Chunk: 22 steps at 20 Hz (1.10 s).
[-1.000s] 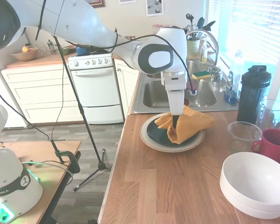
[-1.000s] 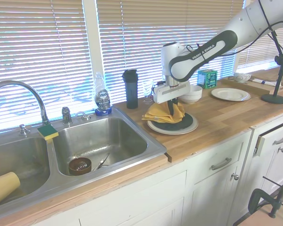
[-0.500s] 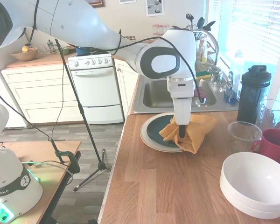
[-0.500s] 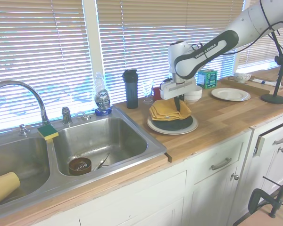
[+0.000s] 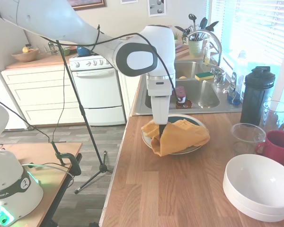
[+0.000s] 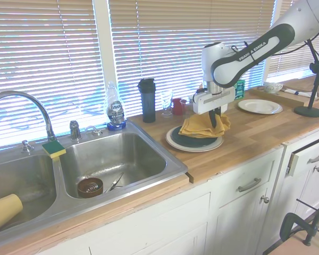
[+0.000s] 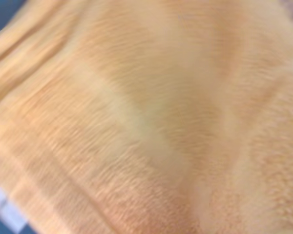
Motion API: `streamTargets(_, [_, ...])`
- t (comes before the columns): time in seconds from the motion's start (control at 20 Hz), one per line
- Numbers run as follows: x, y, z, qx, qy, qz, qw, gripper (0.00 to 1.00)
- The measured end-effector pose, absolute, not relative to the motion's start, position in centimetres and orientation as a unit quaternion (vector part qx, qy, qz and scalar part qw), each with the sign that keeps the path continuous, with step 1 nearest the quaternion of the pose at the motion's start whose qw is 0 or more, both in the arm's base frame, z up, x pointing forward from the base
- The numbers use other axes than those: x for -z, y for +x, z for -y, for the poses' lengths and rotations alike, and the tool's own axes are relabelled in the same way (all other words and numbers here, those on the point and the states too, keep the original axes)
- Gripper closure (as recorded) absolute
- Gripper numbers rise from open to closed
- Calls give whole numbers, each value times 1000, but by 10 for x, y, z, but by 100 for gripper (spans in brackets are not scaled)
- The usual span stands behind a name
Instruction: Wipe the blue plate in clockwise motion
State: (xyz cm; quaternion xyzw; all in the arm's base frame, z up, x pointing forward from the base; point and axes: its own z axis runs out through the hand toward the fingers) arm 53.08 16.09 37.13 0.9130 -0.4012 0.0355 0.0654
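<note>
The blue plate [image 6: 188,142] sits on a larger cream plate [image 6: 195,149] on the wooden counter. An orange cloth [image 5: 181,136] covers most of it. In the first exterior view only a teal sliver of the blue plate [image 5: 183,118] shows at the sink side. My gripper [image 5: 160,128] points straight down at the plate's left edge, shut on the cloth, which trails to the right across the plate. From the other side the gripper [image 6: 216,118] pulls the cloth [image 6: 204,125] across the plate. The wrist view is filled with blurred orange cloth [image 7: 151,122].
Stacked white bowls [image 5: 259,187], a red mug [image 5: 279,146], a clear cup [image 5: 247,136] and a black shaker bottle [image 5: 256,94] stand to the right. The steel sink [image 5: 201,94] lies just behind the plates. A white plate [image 6: 259,106] lies further along the counter.
The gripper has dragged the cloth around the plate's near side, from the right-hand part to the left edge in the first exterior view. The cloth now covers more of the plate.
</note>
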Motion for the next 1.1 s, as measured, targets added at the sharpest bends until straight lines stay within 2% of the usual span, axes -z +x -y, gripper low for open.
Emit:
streamTargets(0.25, [-365,512,-191,-28,924,376,64,100])
streamTargets(0.45, [-372,507,-205,-29,927,372,46,100])
streamTargets(0.85, [-447,505,-153,-33,916,400,5,100])
streamTargets(1.1, [-482,524,-102,-38,899,436,-17,100])
